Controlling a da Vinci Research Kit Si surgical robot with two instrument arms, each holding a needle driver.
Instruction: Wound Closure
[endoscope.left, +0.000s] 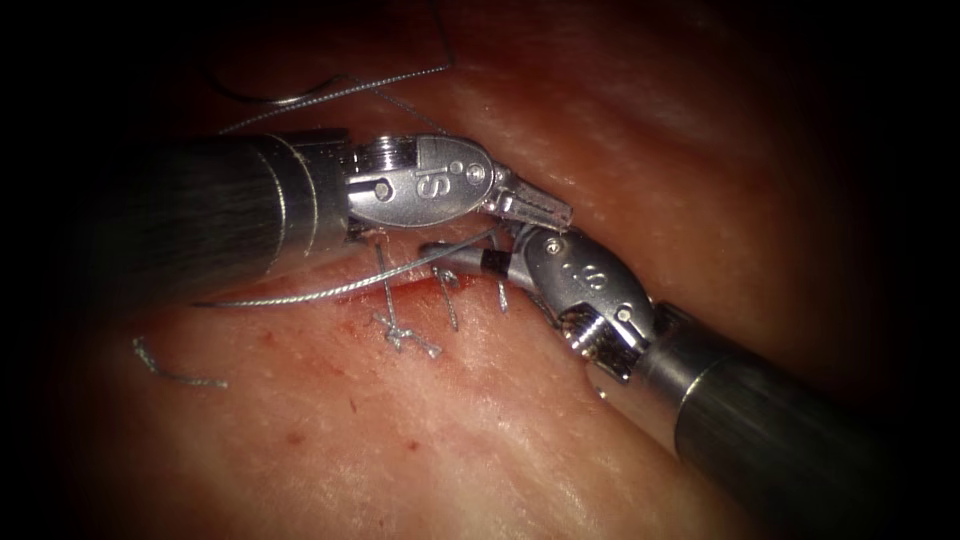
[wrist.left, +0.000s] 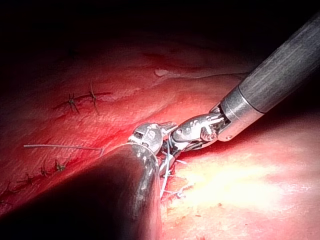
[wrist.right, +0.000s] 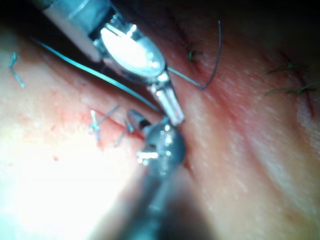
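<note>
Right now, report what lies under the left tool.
The cut and a stitch run beneath the left tool, their covered parts unseen. It holds nothing; the right tool seems to grip the thread. The needle lies free on the tissue.

glossy polished metal left tool (endoscope.left: 540, 207), matt dark shaft (endoscope.left: 180, 215), wet glistening tissue (endoscope.left: 420, 440).

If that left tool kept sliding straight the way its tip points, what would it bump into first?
Probably the right arm's silver tool: the left arm's silver tool points right and slightly down, its tip almost at the other's wrist. Depth is hard to judge; it might pass just above and meet the pink tissue beyond.
</note>
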